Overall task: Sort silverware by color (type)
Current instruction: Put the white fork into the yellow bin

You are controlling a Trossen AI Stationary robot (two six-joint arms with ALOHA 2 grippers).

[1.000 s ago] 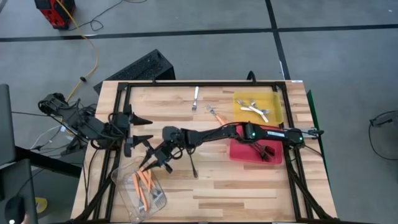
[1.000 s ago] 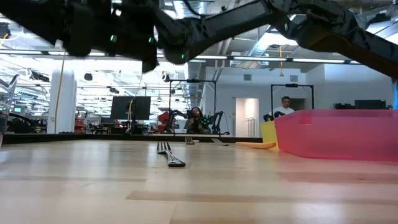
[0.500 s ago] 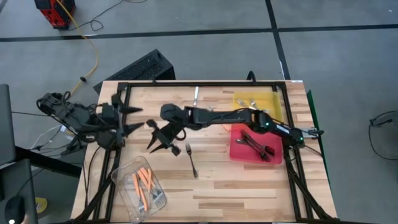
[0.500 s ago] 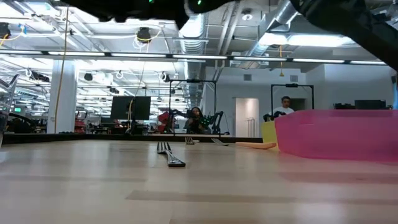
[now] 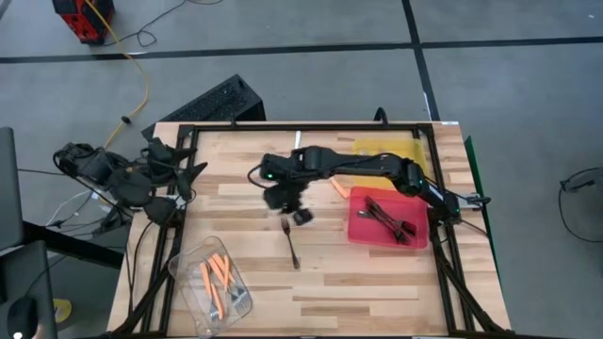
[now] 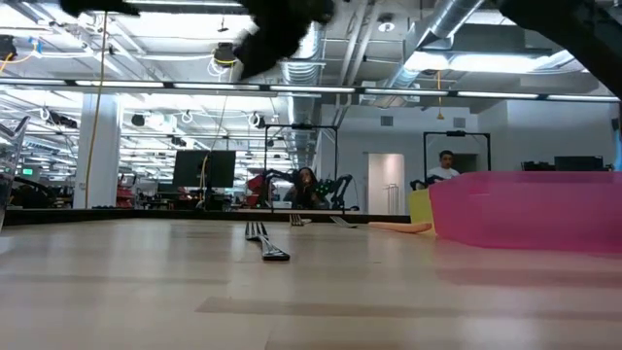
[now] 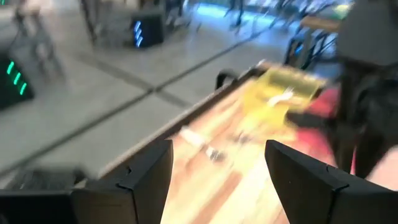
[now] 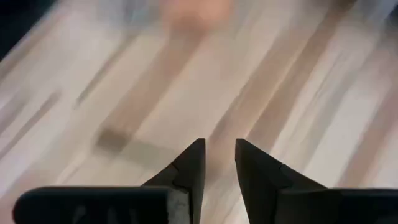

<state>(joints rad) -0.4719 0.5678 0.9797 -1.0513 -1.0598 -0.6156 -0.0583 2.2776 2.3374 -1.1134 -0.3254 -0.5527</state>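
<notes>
On the bare wood near the table's middle lay one dark fork (image 5: pixel 290 247), alone and touching nothing. Orange-handled forks (image 5: pixel 216 274) sat in the clear tub (image 5: pixel 193 299) at the near left corner. Black forks (image 5: pixel 388 217) were piled in the red tray (image 5: pixel 361 233) on the right, pale ones in the yellow tray (image 5: pixel 412 150) just behind it. One more orange fork (image 5: pixel 336 188) poked out beside the arm, by the red tray's far left corner.

Right gripper (image 5: pixel 296 212) hung over the table just beyond the lone fork, fingers (image 8: pixel 186 169) nearly together with only a thin gap, nothing between them. Left gripper (image 7: pixel 217 177) was off by the table's left edge, fingers spread wide, empty.
</notes>
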